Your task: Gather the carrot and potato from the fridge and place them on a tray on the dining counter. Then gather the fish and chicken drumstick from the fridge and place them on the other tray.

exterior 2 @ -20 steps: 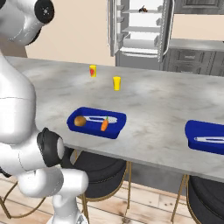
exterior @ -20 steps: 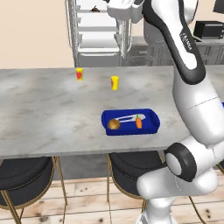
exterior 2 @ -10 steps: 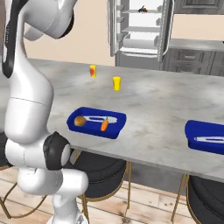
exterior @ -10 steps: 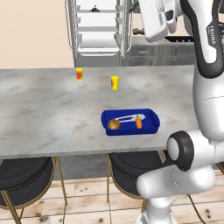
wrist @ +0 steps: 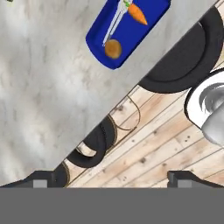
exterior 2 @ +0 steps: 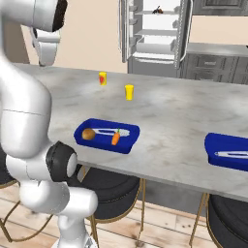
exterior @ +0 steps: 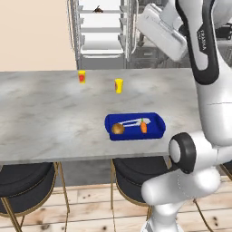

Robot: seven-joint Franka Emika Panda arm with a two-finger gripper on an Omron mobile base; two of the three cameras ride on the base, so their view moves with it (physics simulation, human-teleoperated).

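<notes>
Your hand (wrist: 112, 180) is hanging wide open and it is holding nothing. It is looking down past the edge of the counter (wrist: 39, 100) at the wooden floor and the black stools (wrist: 183, 57).

A moment ago your arm was bending over to one side. Now it is standing up taller and the hand is swinging away, high up, with its fingers still spread as wide as before.

The first tray (exterior: 131, 135) is sitting far below the hand and out ahead of its fingers. The carrot (exterior: 143, 127) and the potato (exterior: 118, 129) are lying inside it, a little apart, with a thin white thing between them. Nothing in the tray has moved while the arm was rising.

So I think the first half of your job is looking done. You are now getting free to go for the fish and the chicken drumstick.

The other tray (exterior 2: 227, 162) is waiting well off to the side of the hand, farther along the counter. The fridge (exterior: 102, 31) is standing open far beyond the hand, across the counter. Something small and dark (exterior: 97, 9) is sitting on its top shelf, but I cannot tell what it is.
</notes>
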